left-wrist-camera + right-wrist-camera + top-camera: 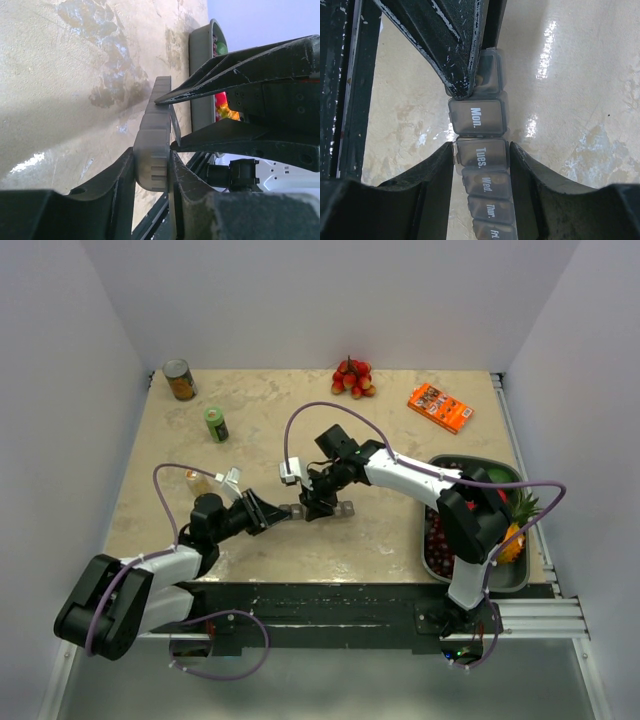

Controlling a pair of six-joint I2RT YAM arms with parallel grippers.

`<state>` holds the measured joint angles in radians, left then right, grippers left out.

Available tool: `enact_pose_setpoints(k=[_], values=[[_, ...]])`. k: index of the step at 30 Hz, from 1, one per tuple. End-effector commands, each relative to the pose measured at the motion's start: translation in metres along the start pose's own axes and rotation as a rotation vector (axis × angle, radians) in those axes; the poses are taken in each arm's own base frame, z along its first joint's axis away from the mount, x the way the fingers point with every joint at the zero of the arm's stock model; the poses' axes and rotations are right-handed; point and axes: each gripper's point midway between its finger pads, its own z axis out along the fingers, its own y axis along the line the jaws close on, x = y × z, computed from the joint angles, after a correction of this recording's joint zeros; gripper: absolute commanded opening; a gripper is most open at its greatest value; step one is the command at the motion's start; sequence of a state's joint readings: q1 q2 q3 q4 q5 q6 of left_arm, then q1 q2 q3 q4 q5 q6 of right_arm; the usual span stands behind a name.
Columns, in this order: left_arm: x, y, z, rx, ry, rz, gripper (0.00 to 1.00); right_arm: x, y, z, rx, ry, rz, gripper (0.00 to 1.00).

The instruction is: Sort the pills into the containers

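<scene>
The containers [340,508] are a dark-grey strip of lidded compartments held up above mid-table. In the right wrist view [477,117] the lids read Mon., Tues., Wed., Thur. and Fri. and look closed. Faint shapes show through the Wed. lid. No loose pills are in view. My left gripper [272,512] is shut on the strip's left end, which is clamped between its fingers in the left wrist view [151,155]. My right gripper [322,505] hangs over the strip. Its jaws straddle the Tues. compartment [481,150], open to about the strip's width and close to both sides.
An orange-labelled tin can [179,379] and a green bottle [216,423] stand at the back left. A small clear vial [197,478] lies by the left arm. Red fruit [352,378] and an orange box [440,407] are at the back. A grey bin [520,575] of fruit is on the right.
</scene>
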<state>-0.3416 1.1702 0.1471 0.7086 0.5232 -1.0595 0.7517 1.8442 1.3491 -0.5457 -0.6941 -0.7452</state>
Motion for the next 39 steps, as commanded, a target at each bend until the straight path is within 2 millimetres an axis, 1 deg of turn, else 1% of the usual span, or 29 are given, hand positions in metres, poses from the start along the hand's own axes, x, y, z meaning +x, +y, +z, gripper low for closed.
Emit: enact_pose_setpoints(k=[1, 2, 4, 5, 7, 8, 9, 11, 12, 13, 15, 16, 17, 18, 19, 20, 23, 24, 25, 26, 27, 30, 32, 34, 35, 36, 37, 38, 39], values=[[-0.007, -0.015, 0.003, 0.057, 0.001, 0.105, 0.00, -0.025, 0.005, -0.008, -0.013, -0.066, -0.050, 0.11], [-0.003, -0.007, 0.003, 0.022, 0.022, 0.129, 0.00, -0.024, 0.005, -0.008, -0.027, -0.056, -0.038, 0.11], [-0.004, -0.003, 0.004, -0.003, 0.035, 0.160, 0.00, -0.022, 0.006, -0.007, -0.055, -0.056, -0.025, 0.12], [0.000, 0.005, 0.003, -0.035, 0.055, 0.176, 0.00, -0.022, 0.005, -0.008, -0.069, -0.044, -0.009, 0.12], [0.001, 0.008, 0.003, -0.048, 0.068, 0.186, 0.00, -0.020, -0.002, -0.011, -0.072, -0.040, 0.016, 0.15], [0.003, 0.011, 0.002, -0.056, 0.075, 0.188, 0.00, -0.023, -0.007, -0.015, -0.063, -0.041, 0.025, 0.19], [0.004, 0.013, 0.001, -0.061, 0.077, 0.185, 0.00, -0.020, -0.014, -0.019, -0.047, -0.036, 0.042, 0.23], [0.006, 0.016, 0.001, -0.067, 0.082, 0.179, 0.00, -0.022, -0.025, -0.026, -0.008, -0.041, 0.058, 0.33], [0.007, 0.017, 0.002, -0.066, 0.081, 0.175, 0.00, -0.023, -0.029, -0.030, 0.015, -0.043, 0.059, 0.44], [0.008, 0.019, 0.003, -0.068, 0.089, 0.167, 0.00, -0.020, -0.033, -0.032, 0.042, -0.028, 0.064, 0.47], [0.008, 0.018, 0.004, -0.060, 0.088, 0.160, 0.00, -0.021, -0.040, -0.036, 0.084, -0.034, 0.072, 0.55], [0.010, 0.019, 0.005, -0.059, 0.097, 0.154, 0.00, -0.018, -0.044, -0.039, 0.120, -0.020, 0.077, 0.56], [0.010, 0.018, 0.006, -0.052, 0.097, 0.151, 0.00, -0.021, -0.050, -0.040, 0.156, -0.029, 0.086, 0.56], [0.010, 0.018, 0.006, -0.052, 0.099, 0.147, 0.00, -0.019, -0.056, -0.043, 0.187, -0.025, 0.095, 0.57], [0.010, 0.018, 0.006, -0.049, 0.102, 0.147, 0.00, -0.018, -0.059, -0.045, 0.211, -0.022, 0.103, 0.57], [0.010, 0.019, 0.007, -0.052, 0.103, 0.146, 0.00, -0.018, -0.071, -0.050, 0.282, -0.018, 0.124, 0.57], [0.011, 0.020, 0.007, -0.052, 0.105, 0.143, 0.00, -0.017, -0.085, -0.055, 0.373, -0.021, 0.152, 0.55], [0.011, 0.019, 0.007, -0.050, 0.103, 0.143, 0.00, -0.016, -0.086, -0.054, 0.376, -0.025, 0.158, 0.53], [0.011, 0.020, 0.008, -0.051, 0.108, 0.139, 0.00, -0.016, -0.086, -0.052, 0.369, -0.026, 0.161, 0.51], [0.011, 0.019, 0.008, -0.044, 0.108, 0.139, 0.00, -0.014, -0.083, -0.046, 0.347, -0.024, 0.172, 0.48], [0.010, 0.017, 0.009, -0.040, 0.107, 0.140, 0.00, -0.013, -0.081, -0.042, 0.333, -0.025, 0.174, 0.47], [0.008, 0.017, 0.013, -0.039, 0.107, 0.138, 0.00, -0.009, -0.075, -0.031, 0.296, -0.015, 0.178, 0.47], [0.006, 0.017, 0.015, -0.042, 0.107, 0.131, 0.00, -0.009, -0.073, -0.029, 0.289, -0.015, 0.189, 0.47], [0.004, 0.018, 0.017, -0.048, 0.104, 0.132, 0.00, -0.018, -0.072, -0.038, 0.296, -0.027, 0.172, 0.52], [0.003, 0.019, 0.018, -0.053, 0.101, 0.130, 0.00, -0.022, -0.068, -0.042, 0.283, -0.032, 0.158, 0.55], [0.002, 0.019, 0.019, -0.054, 0.100, 0.131, 0.00, -0.031, -0.066, -0.053, 0.279, -0.056, 0.135, 0.56], [0.003, 0.020, 0.019, -0.058, 0.105, 0.127, 0.00, -0.042, -0.054, -0.058, 0.216, -0.101, 0.110, 0.54], [0.003, 0.021, 0.020, -0.060, 0.107, 0.127, 0.00, -0.041, -0.041, -0.060, 0.160, -0.099, 0.066, 0.50], [0.001, 0.021, 0.021, -0.060, 0.103, 0.130, 0.00, -0.045, -0.029, -0.064, 0.107, -0.122, 0.032, 0.45]])
